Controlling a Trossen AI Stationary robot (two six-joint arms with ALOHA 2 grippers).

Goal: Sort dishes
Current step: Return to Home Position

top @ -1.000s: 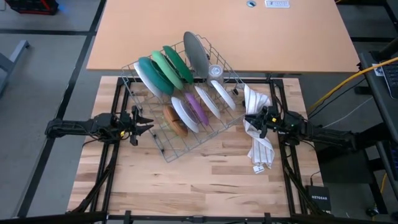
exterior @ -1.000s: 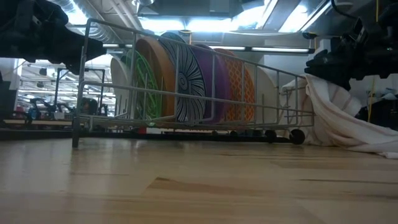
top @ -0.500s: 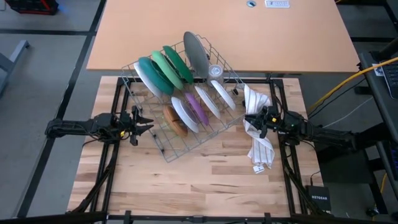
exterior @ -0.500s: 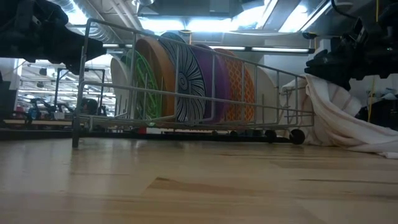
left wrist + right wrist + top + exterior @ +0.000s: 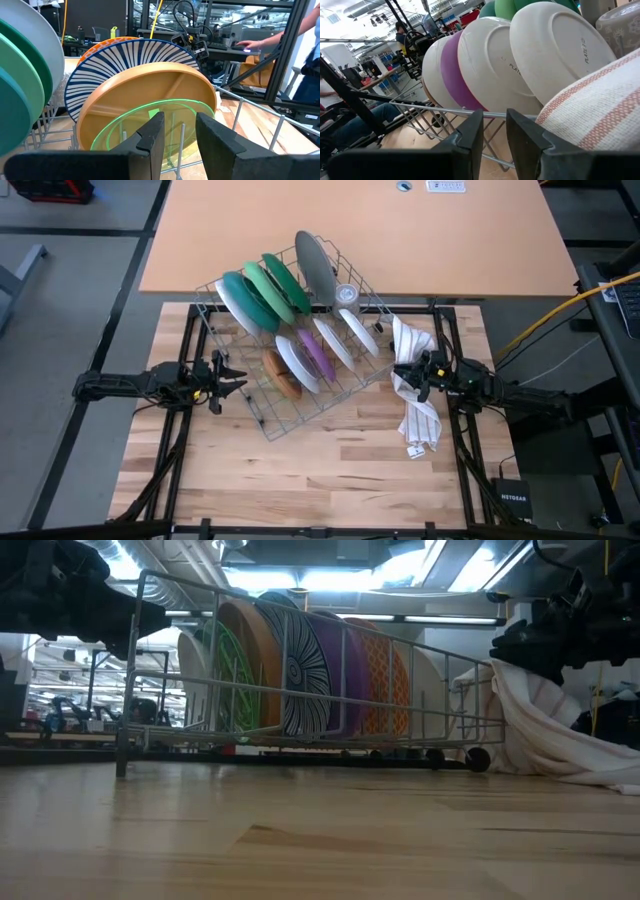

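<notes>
Standing on edge in the grey wire rack (image 5: 330,401) at mid-frame of the high view are a large white plate (image 5: 230,305), a teal plate (image 5: 250,298), green plates (image 5: 283,280) and a grey plate (image 5: 313,268). Nearer the bottom of the frame stand a brown dish (image 5: 283,372), a purple plate (image 5: 320,352) and small white plates (image 5: 357,330). The clear green dish (image 5: 150,125) shows plainly in the left wrist view and the low view, overlapping the brown one. A clear item beside the grey plate is hard to make out. The left gripper (image 5: 179,116) sits at the rack's left edge and the right gripper (image 5: 494,114) at its right, by the striped cloth (image 5: 420,415). Each keeps a narrow gap between its fingers and grips nothing. The low view crops both arms at its upper corners.
</notes>
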